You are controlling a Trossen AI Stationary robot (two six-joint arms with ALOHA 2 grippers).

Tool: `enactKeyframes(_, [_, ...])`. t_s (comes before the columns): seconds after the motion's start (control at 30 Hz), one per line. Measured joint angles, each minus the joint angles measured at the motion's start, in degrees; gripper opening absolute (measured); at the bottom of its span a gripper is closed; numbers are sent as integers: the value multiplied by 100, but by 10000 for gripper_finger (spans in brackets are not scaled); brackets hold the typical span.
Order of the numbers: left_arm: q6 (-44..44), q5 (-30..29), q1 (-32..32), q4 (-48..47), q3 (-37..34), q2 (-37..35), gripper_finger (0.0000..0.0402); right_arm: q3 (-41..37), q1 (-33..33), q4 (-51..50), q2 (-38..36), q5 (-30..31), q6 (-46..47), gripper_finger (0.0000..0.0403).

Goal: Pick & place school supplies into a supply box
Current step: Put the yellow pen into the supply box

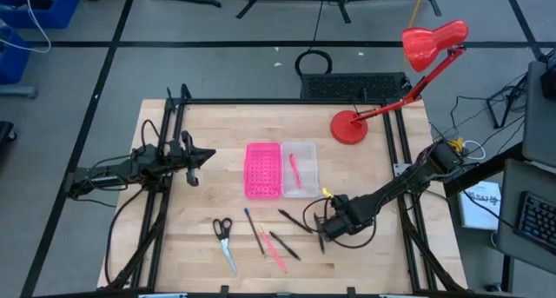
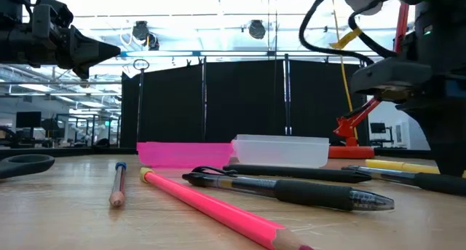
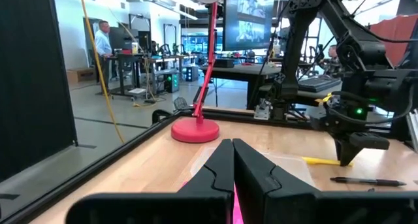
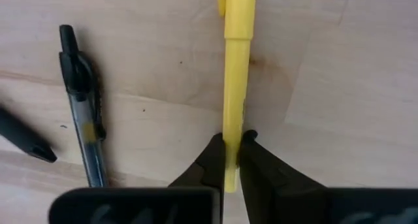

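My right gripper (image 4: 231, 142) points down at the table's near right (image 1: 333, 220) and is shut on a yellow pen (image 4: 235, 61). The clear supply box (image 1: 301, 168) stands mid-table beside the pink dotted tray (image 1: 263, 169), with a pink pen (image 1: 294, 169) inside it. Near the table's near edge lie the scissors (image 1: 224, 235), a blue-ended pencil (image 1: 252, 228), a pink pencil (image 1: 274, 250) and black pens (image 1: 292, 220). My left gripper (image 1: 198, 156) hovers shut above the table's left part, holding nothing. My right gripper pinches the yellow pen between its two fingers near one end (image 4: 230, 152), coming from above and pointing down, the fingers (image 4: 212, 155) across the pen. The pen's long free part (image 3: 321, 161) stretches away from the fingers, low over or on the wood.
A red desk lamp stands with its base (image 1: 350, 127) at the far right of the table, its arm reaching beyond the edge. A clear-barrelled black pen (image 4: 85, 119) lies close beside the yellow one. Bare wood lies between the trays and my left arm.
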Motion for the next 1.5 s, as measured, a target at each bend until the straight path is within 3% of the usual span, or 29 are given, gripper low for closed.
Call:
enactKeyframes(0.2, [1, 0, -1, 4, 0, 1, 8, -37, 125, -304, -547, 518, 302, 17])
enactKeyframes(0.47, [2, -1, 0, 0, 0, 0, 8, 196, 236, -621, -1018, 687, 402, 17])
enactKeyframes(0.83, [-26, -2, 0, -124, 0, 2, 8, 2136, 192, -2632, -1046, 550, 280, 17])
enactKeyframes(1.0, [-116, -2, 0, -123, 0, 0, 8, 2704, 44, -2873, -1046, 565, 122, 17])
enactKeyframes(1.23, [-272, -2, 0, -123, 0, 1, 8, 2874, -581, -2873, -1050, 737, -434, 17])
enactKeyframes(1.5, [-373, -2, -1, -158, 0, 2, 8, 2879, -1898, -2001, -852, 873, -2150, 17])
